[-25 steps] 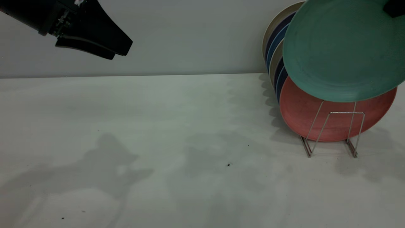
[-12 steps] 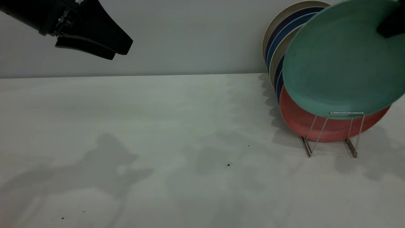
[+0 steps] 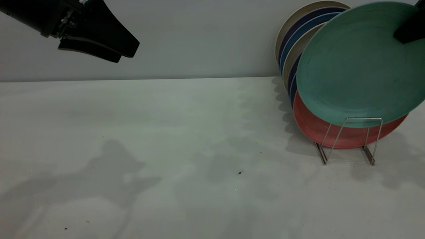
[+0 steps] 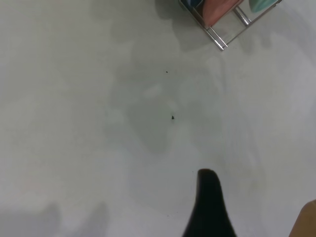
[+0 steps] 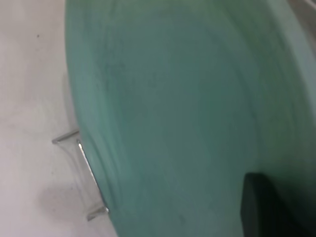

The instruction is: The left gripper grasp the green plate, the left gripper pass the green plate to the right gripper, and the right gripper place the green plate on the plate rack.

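The green plate (image 3: 355, 66) hangs tilted at the right, its lower edge behind the front loop of the wire plate rack (image 3: 363, 118) and in front of a pink plate (image 3: 315, 131). My right gripper (image 3: 410, 31) is shut on the green plate's upper right rim. In the right wrist view the green plate (image 5: 187, 98) fills the picture, with one black finger (image 5: 269, 207) on its face and the rack's wire (image 5: 84, 158) beside its edge. My left gripper (image 3: 127, 53) is high at the upper left, open and empty, far from the plate. Its wrist view shows one finger (image 4: 210, 202) above bare table.
Several blue and cream plates (image 3: 292, 43) stand in the rack behind the pink one, leaning toward the back wall. The rack's rails (image 4: 217, 39) also show in the left wrist view. The grey table (image 3: 166, 132) has a few dark specks.
The green plate has come down and tilted, its lower edge now behind the rack's front loop and covering more of the pink plate. The left gripper has not moved.
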